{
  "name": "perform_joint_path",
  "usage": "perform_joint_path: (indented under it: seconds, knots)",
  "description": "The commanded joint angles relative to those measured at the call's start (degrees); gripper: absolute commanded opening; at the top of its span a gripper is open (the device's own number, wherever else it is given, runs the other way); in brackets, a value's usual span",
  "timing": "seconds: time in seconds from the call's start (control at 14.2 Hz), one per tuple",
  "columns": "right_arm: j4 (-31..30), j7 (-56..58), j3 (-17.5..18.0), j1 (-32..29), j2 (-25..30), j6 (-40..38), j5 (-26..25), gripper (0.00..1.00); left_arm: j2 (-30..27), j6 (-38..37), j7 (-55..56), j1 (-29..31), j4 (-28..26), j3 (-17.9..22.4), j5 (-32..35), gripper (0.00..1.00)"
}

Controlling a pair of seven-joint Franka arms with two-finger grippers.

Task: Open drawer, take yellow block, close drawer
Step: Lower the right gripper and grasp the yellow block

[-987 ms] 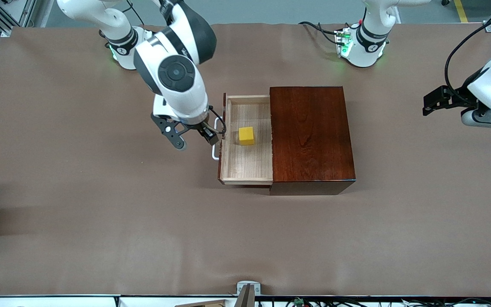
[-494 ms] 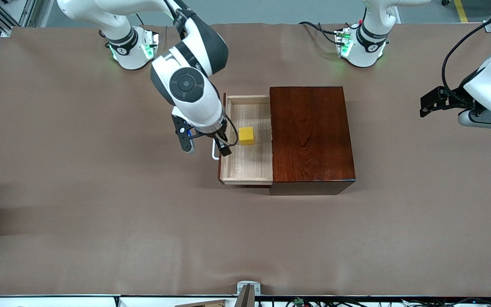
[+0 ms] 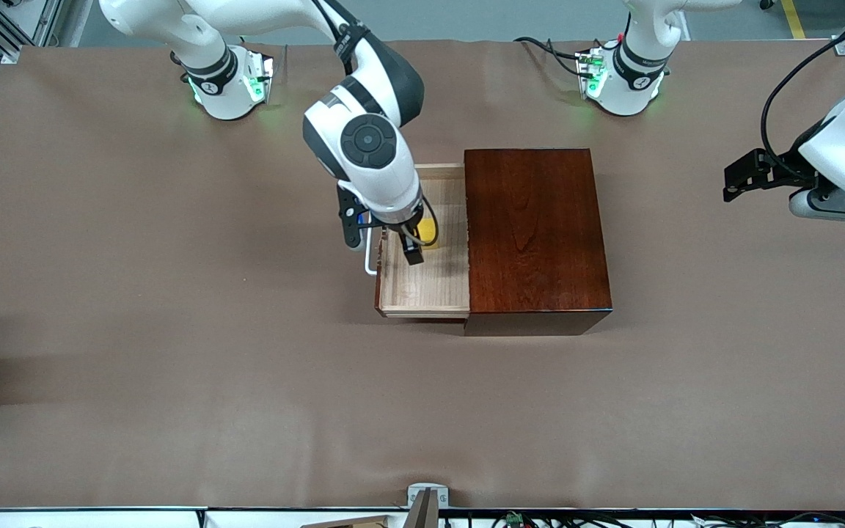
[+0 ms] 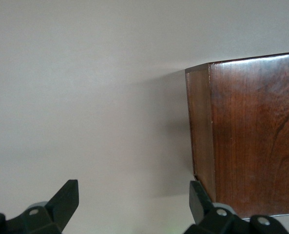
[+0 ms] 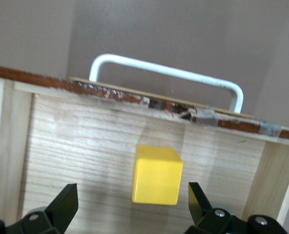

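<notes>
The right gripper (image 3: 402,246), fingers apart, hangs over the open drawer (image 3: 426,282); its wrist view reveals the whole yellow block (image 5: 157,174). The left gripper (image 4: 132,204), also spread, waits beside the wooden box (image 4: 251,131).

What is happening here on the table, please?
The drawer is already pulled out of the dark wooden box, and the yellow block lies inside it. The right gripper is over the open drawer, its fingers open with the block between them in the right wrist view, but it is not gripping yet. The white handle is free. The left gripper waits open at the left arm's end of the table.
</notes>
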State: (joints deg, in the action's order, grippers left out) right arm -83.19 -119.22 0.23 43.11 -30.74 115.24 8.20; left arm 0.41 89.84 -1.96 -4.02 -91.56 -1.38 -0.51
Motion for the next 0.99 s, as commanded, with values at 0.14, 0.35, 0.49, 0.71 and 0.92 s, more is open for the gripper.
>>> perform_joint_path:
  seconds: [0.14, 0.35, 0.49, 0.71, 0.92]
  knots:
    - [-3.4, -1.6, -0.8, 1.8, -0.6, 3.1, 0.4, 1.0, -0.3, 0.4, 0.4, 0.3, -0.5, -0.4, 0.9, 1.0]
    - [-4.9, -1.6, -0.8, 2.2, -0.7, 4.6, 0.1, 1.0, -0.2, 0.5, 0.4, 0.2, -0.5, -0.4, 0.9, 1.0]
    - [-7.2, -1.8, -0.8, 2.4, -0.7, 8.4, 0.0, 1.0, -0.2, 0.5, 0.5, 0.0, -0.5, -0.5, 0.9, 1.0]
    - [-8.1, -3.0, -0.9, 3.6, -0.9, 10.6, -0.3, 1.0, -0.2, 0.5, 0.5, 0.1, -0.5, -0.5, 0.9, 1.0]
    - [-8.1, -3.3, -0.9, 4.2, -1.2, 11.0, -0.9, 1.0, -0.2, 0.5, 0.5, 0.1, -0.5, -0.5, 0.9, 1.0]
